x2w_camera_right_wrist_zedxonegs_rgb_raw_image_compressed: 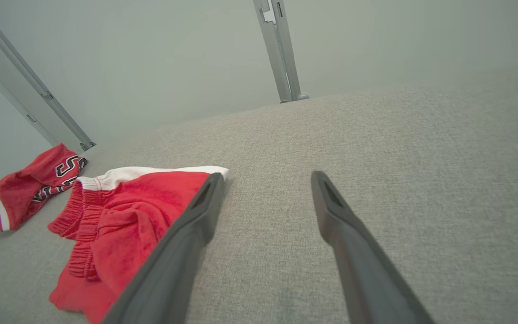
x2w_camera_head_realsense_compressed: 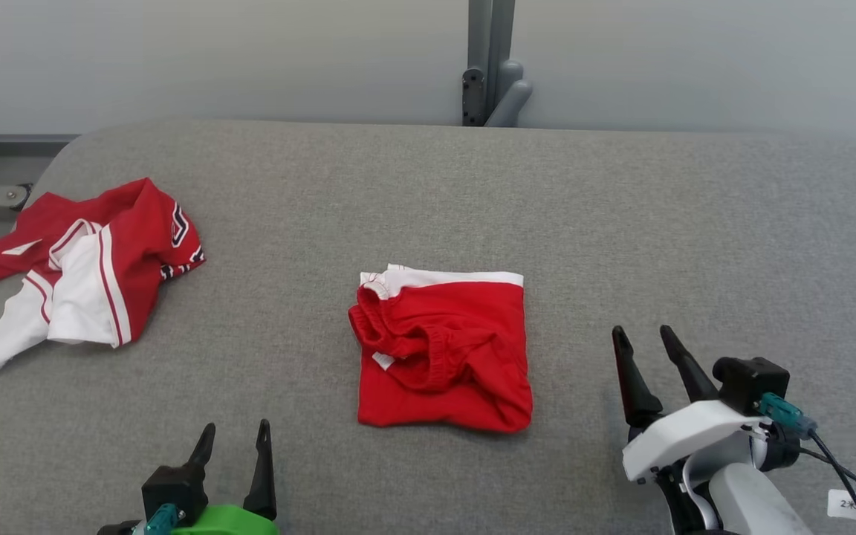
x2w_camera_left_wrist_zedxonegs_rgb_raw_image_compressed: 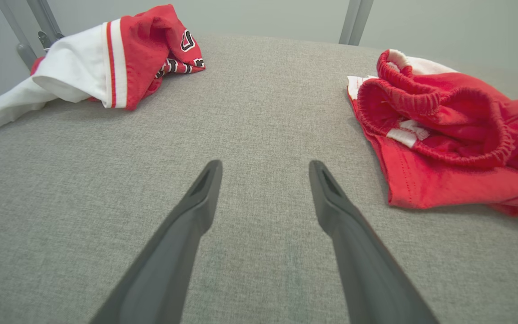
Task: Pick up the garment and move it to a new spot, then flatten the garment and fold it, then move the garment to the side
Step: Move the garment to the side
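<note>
Nearest the robot, the left gripper [x2w_camera_head_realsense_compressed: 236, 425] hangs low over the grey fabric-covered worktop [x2w_camera_head_realsense_compressed: 621, 223] with its two dark fingers [x2w_camera_head_realsense_compressed: 261, 464] spread and nothing between them. The right gripper [x2w_camera_head_realsense_compressed: 642, 331], a little farther forward on the other side, is likewise spread wide and empty. Between them and just beyond lies the task's thing, the red cloth shorts with a white band along the far edge [x2w_camera_head_realsense_compressed: 443, 357]. They are folded into a rough square in the middle of the worktop, with the elastic waistband [x2w_camera_head_realsense_compressed: 406, 334] bunched on top toward the left side. Since the garment looks already folded, the step in hand is probably shifting it aside. To do that well, each gripper should come in low from its own side, slide one finger under all the layers at a side edge, and pinch the whole stack. Pinching only the loose waistband would likely pull the fold open. Both should lift and travel together at equal height so the square neither sags nor unrolls. Farther off at the left edge sits a crumpled red-and-white jersey [x2w_camera_head_realsense_compressed: 93, 267], well apart, so the stretch to the right looks the safer place to set down. Beyond, a grey metal post [x2w_camera_head_realsense_compressed: 489, 59] stands against the pale wall [x2w_camera_head_realsense_compressed: 175, 59].
</note>
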